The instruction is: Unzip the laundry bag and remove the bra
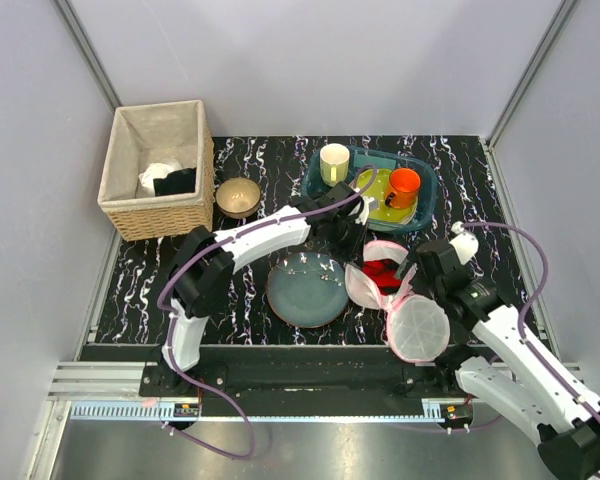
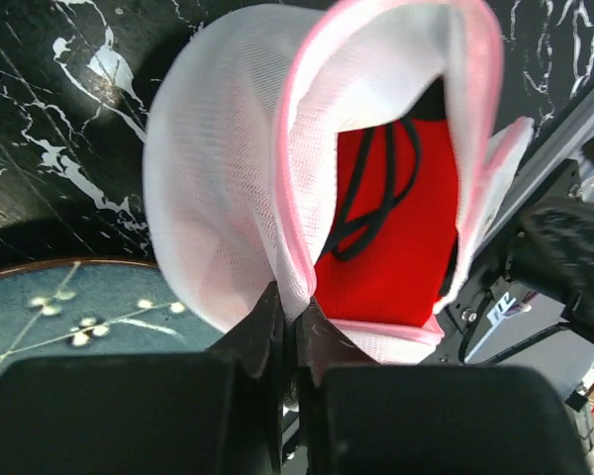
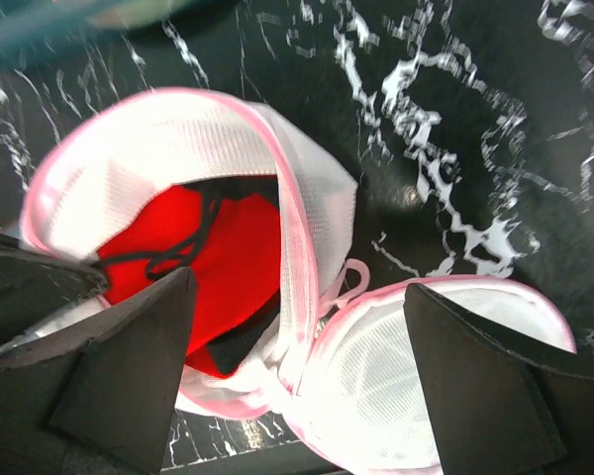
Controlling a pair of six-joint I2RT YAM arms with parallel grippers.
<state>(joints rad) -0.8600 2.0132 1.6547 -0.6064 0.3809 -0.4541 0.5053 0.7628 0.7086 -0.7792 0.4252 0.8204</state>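
Note:
The laundry bag [image 1: 363,288] lies unzipped right of centre, its round mesh lid [image 1: 416,330] flipped open toward the near edge. The red bra [image 1: 382,272] with black straps sits inside it. My left gripper [image 1: 354,240] is shut on the bag's pink-trimmed rim [image 2: 299,267] and holds the mouth open; the bra [image 2: 401,247] shows inside. My right gripper [image 1: 418,268] is open above the bag, its fingers straddling the rim and lid hinge. In the right wrist view the bra [image 3: 218,252] is left of the gripper [image 3: 299,285] and the lid [image 3: 426,366] is to its right.
A blue-grey plate [image 1: 305,290] lies just left of the bag. A wicker basket [image 1: 158,215] with white and black cloths stands back left, a brass bowl [image 1: 238,196] beside it. A blue tray [image 1: 425,205] at the back holds a cream cup [image 1: 334,162] and an orange cup [image 1: 403,187].

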